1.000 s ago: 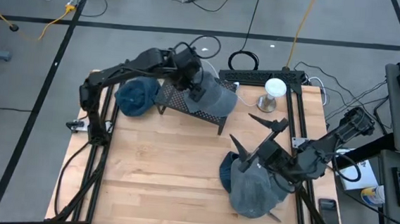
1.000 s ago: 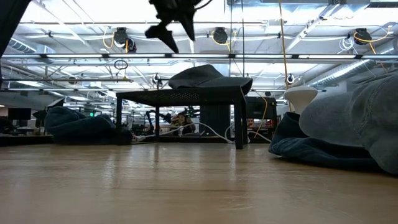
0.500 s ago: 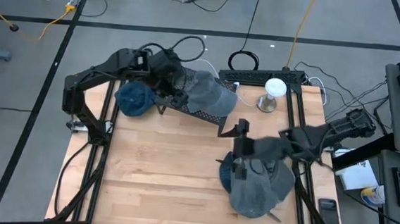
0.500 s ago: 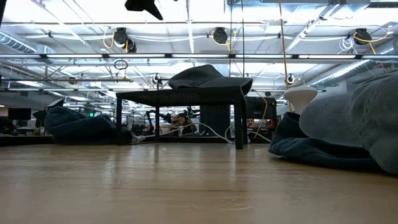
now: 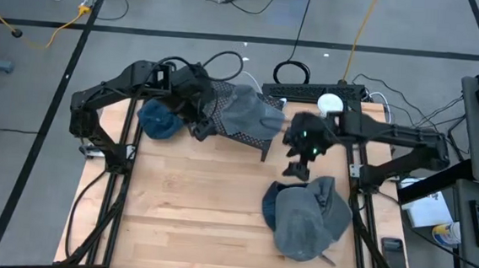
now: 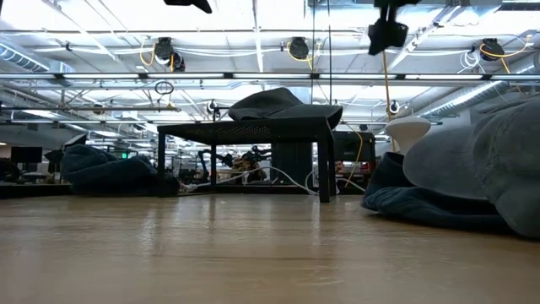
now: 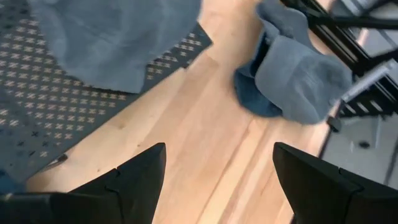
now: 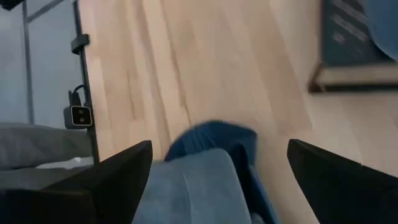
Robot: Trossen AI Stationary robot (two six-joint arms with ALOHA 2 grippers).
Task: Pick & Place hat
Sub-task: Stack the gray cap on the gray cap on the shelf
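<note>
A grey hat [image 5: 254,111] lies on top of a black perforated rack [image 5: 223,126] at the far middle of the table; the low view shows this hat [image 6: 283,103] resting on the rack's top. My left gripper [image 5: 199,129] hangs open over the rack's left end, clear of that hat. My right gripper [image 5: 295,167] hangs open above bare wood between the rack and a pile of grey-blue hats [image 5: 305,219] at the near right. In the right wrist view this pile [image 8: 199,180] shows between my open fingers, farther down.
A dark blue hat [image 5: 160,118] lies on the table left of the rack. A white lamp-like stand [image 5: 329,108] is at the far right. Black frame rails [image 5: 359,142] run along both table sides. Bare wood [image 5: 193,198] fills the near left.
My left gripper has drawn back from the hat on the rack toward the table's left and risen, still open. My right arm has come down toward the table; its gripper has turned and tipped downward, staying open. The hats have kept still.
</note>
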